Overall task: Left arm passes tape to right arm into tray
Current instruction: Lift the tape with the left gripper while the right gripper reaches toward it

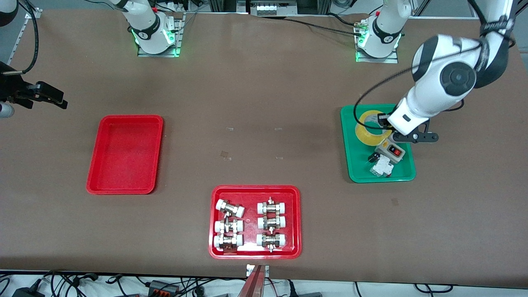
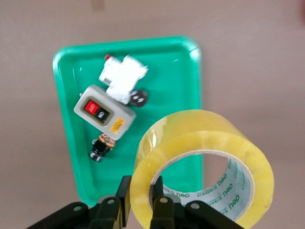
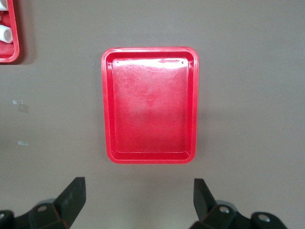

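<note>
My left gripper (image 1: pixel 383 122) is shut on the wall of the yellow tape roll (image 1: pixel 370 128), one finger inside the core and one outside. It holds the roll over the green tray (image 1: pixel 363 175), at that tray's end farther from the front camera. In the left wrist view the tape (image 2: pixel 205 138) fills the area near my left gripper (image 2: pixel 142 183), above the green tray (image 2: pixel 71 143). The plain red tray (image 1: pixel 126 154) lies toward the right arm's end of the table. My right gripper (image 1: pixel 41 97) hangs open and empty beside it; the right wrist view shows the red tray (image 3: pixel 150 105) ahead of my right gripper (image 3: pixel 138 195).
The green tray holds a grey switch box (image 1: pixel 394 152) with a red button, a white breaker (image 1: pixel 379 168) and small black parts. A wider red tray (image 1: pixel 255 188) with white-capped metal fittings lies near the front edge. Small tape marks dot the table's middle.
</note>
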Tool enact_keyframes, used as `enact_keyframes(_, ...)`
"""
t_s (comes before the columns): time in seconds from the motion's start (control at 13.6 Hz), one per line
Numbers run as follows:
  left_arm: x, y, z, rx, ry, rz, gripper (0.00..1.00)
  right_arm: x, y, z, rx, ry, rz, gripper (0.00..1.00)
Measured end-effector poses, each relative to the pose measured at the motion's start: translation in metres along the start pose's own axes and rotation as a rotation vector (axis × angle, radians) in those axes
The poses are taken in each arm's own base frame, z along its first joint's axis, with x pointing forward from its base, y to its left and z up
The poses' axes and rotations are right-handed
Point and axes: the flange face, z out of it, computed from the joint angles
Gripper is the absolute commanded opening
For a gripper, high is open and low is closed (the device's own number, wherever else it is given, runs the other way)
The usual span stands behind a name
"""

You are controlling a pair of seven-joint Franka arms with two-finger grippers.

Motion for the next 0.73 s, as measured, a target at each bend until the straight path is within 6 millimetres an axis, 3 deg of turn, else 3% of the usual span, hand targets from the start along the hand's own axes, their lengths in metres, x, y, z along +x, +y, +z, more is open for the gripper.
enact_keyframes(0.22, -0.007, 0.053, -0.073, -0.036, 0.056, 0.053, 0.0, 0.0, -0.001, 0.0, 0.0, -0.001, -0.002, 1.0)
enact_keyframes(0.37, -0.016, 0.087, -0.095, -0.098, 0.075, 0.099, 0.0, 0.001, -0.005, 0.001, 0.001, -0.002, -0.008, 1.0)
enact_keyframes(0.51, -0.014, 0.121, -0.093, -0.167, 0.049, 0.109, 0.0, 0.005, -0.014, 0.01, 0.001, -0.021, -0.026, 1.0)
enact_keyframes(0.73, 0.017, 0.165, -0.064, -0.319, 0.005, 0.051, 0.01, 0.02, -0.044, 0.049, 0.004, -0.094, -0.079, 1.0)
